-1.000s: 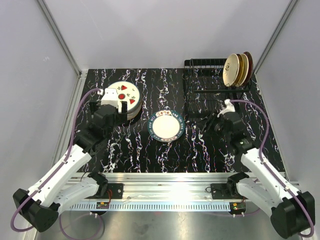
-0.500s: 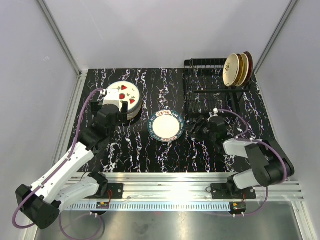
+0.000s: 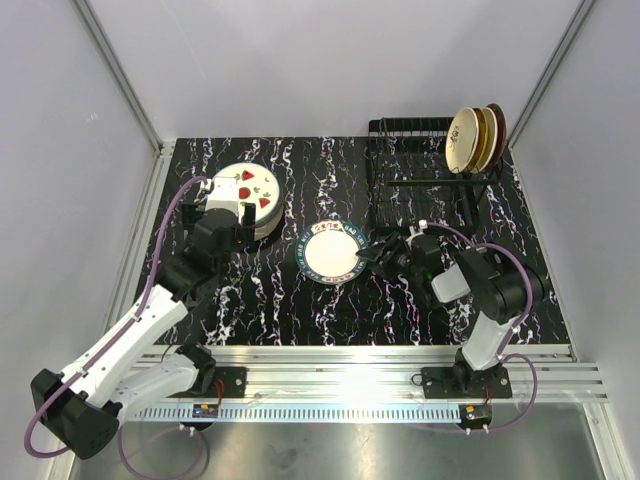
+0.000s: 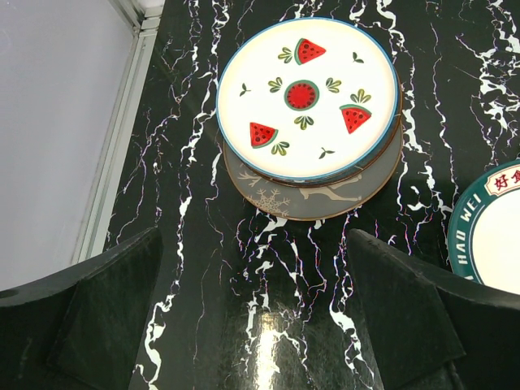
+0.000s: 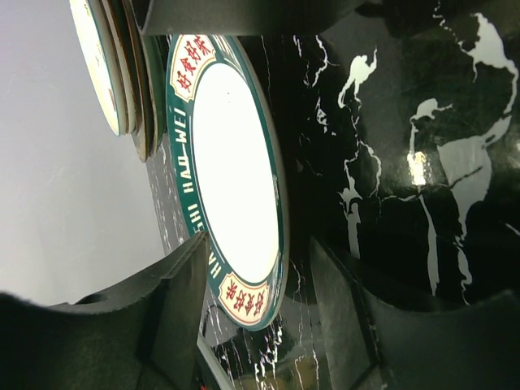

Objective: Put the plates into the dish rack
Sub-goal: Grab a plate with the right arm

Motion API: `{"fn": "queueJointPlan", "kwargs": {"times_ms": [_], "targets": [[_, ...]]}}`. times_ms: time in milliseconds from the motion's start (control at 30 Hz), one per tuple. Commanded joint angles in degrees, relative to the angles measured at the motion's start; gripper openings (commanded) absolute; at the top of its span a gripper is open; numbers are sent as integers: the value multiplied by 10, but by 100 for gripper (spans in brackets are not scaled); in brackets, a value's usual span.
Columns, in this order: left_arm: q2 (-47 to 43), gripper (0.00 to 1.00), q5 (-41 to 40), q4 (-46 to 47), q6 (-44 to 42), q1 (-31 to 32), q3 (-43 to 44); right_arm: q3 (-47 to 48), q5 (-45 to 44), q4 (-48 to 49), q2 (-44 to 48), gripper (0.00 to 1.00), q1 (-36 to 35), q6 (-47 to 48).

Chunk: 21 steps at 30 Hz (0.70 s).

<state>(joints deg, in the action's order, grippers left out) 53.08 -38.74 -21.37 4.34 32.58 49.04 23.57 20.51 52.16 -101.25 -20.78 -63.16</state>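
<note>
Single plate [image 3: 335, 252]: round, glossy, cream centre, dark green rim with red-lettered panels. It lay flat at centre frame in the top view on the table [image 3: 300, 305], a black polished surface with white marble veining.

Right gripper [image 5: 258, 244]: jaws apart, straddling the plate's right rim without clamping it.

Left gripper [image 4: 253, 244]: jaws spread wide, nothing between them, over bare table just below the stack [image 3: 250, 190] at upper left.

Stack: the top plate [image 4: 307, 96] was white with a blue rim and red watermelon slices. The plate beneath [image 4: 313, 199] was grey-brown with a pale branch pattern.

Dish rack [image 3: 410, 185]: black wire, rectangular, at upper right. Four plates [image 3: 475, 138] stood on edge at its far right end, the front one cream
</note>
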Motion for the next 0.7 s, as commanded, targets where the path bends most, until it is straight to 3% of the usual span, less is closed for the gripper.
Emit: {"fn": "queueJointPlan", "kwargs": {"times_ms": [0,233,400,667], "targets": [[-11,99,-7,7,0,3,17,4,-23,15,-30,59,-10,8],[-14,99,20,-3,9,3,25,13,-50,72,-93,52,-41,8],[-25,99,30,-5,13,3,26,25,-72,59,-104,49,-53,7],[-31,99,46,-15,18,3,32,36,-105,-8,-79,15,-53,29]]}}
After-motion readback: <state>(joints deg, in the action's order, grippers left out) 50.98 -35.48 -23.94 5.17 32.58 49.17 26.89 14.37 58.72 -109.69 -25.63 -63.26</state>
